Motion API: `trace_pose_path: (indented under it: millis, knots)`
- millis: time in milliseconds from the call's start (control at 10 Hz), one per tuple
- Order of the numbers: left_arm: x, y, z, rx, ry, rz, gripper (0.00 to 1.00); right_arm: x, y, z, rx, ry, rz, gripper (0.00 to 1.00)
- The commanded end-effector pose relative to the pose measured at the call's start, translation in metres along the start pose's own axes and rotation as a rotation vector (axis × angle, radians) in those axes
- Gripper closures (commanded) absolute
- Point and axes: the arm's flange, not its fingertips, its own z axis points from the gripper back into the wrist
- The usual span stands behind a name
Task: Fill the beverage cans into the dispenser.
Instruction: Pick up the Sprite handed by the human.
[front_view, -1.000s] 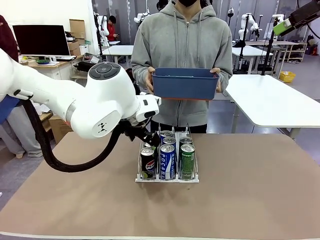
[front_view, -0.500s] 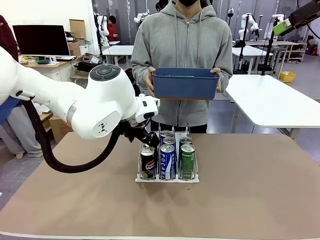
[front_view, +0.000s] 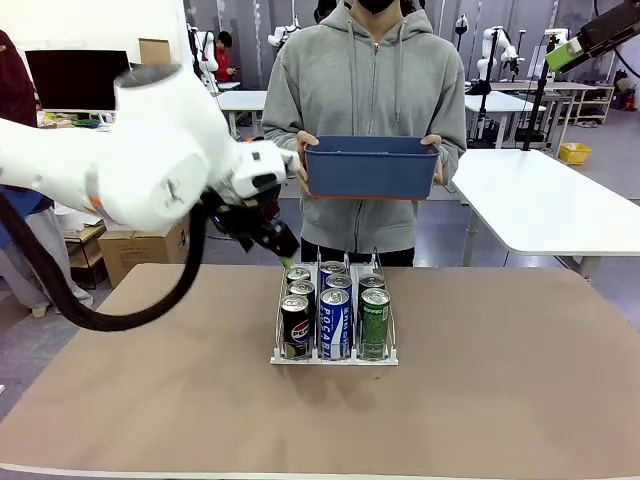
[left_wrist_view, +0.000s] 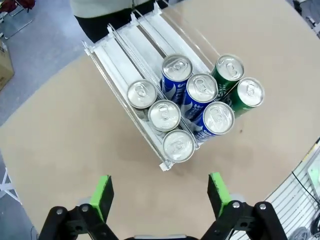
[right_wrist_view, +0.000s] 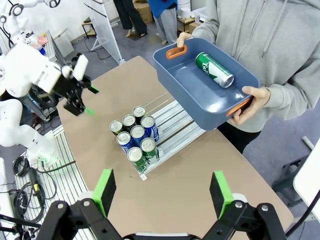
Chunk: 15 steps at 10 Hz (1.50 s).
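Observation:
The dispenser (front_view: 335, 357) stands mid-table, a clear-railed rack (left_wrist_view: 121, 59) with three lanes. Black cans (front_view: 295, 326) fill the left lane, blue cans (front_view: 334, 322) the middle, and two green cans (front_view: 374, 320) the right. Their silver tops (left_wrist_view: 164, 114) show from above in the left wrist view. My left gripper (front_view: 272, 236) hangs open and empty above and left of the rack's back end; its own camera shows its green pads (left_wrist_view: 102, 195) spread wide. High over the table, my right gripper (right_wrist_view: 162, 192) is open and empty. One green can (right_wrist_view: 214, 70) lies in the blue tub (right_wrist_view: 200, 95).
A person in a grey hoodie stands at the far edge holding the blue tub (front_view: 370, 167) in both hands, above and behind the rack. Brown table surface (front_view: 500, 400) lies bare around the rack. A white table (front_view: 550, 200) stands behind on the right.
My left gripper has risen from the back of the rack's left lane and drawn up and to the left. The cans and the tub have not moved.

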Motion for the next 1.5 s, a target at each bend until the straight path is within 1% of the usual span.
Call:
trace_pose_path:
  millis: [0,200,300,500,700,800,1000,1100,1300,1400]
  knots:
    - [0.004,0.024,0.036,-0.053,-0.018,0.003,0.00,-0.001,0.000,-0.001,0.001,0.001,-0.001,0.00]
    - [0.012,0.053,0.076,-0.110,-0.057,-0.002,0.00,-0.001,0.000,-0.001,0.001,0.001,-0.001,0.00]
    - [0.016,0.060,0.094,-0.129,-0.080,-0.007,0.00,-0.001,0.000,-0.001,0.001,0.001,-0.001,0.00]
    - [0.023,0.083,0.134,-0.160,-0.085,-0.067,0.00,-0.001,0.000,-0.001,0.001,0.001,-0.001,0.00]
    - [0.024,0.086,0.169,-0.157,-0.093,-0.086,0.00,-0.001,0.000,-0.001,0.001,0.001,-0.001,0.00]
    - [0.026,0.092,0.182,-0.172,-0.090,-0.103,0.00,-0.001,0.000,-0.001,0.001,0.001,-0.001,0.00]
    - [0.022,0.089,0.202,-0.181,-0.096,-0.116,0.00,-0.001,0.000,-0.001,0.001,0.001,-0.001,0.00]
    - [0.020,0.090,0.212,-0.166,-0.105,-0.123,0.00,-0.001,0.000,-0.001,0.001,0.001,-0.001,0.00]
    - [0.017,0.090,0.219,-0.134,-0.140,-0.114,0.00,-0.001,0.000,-0.001,0.001,0.001,-0.001,0.00]
    - [0.024,0.084,0.216,-0.135,-0.109,-0.102,0.00,-0.001,0.000,-0.001,0.001,0.001,-0.001,0.00]
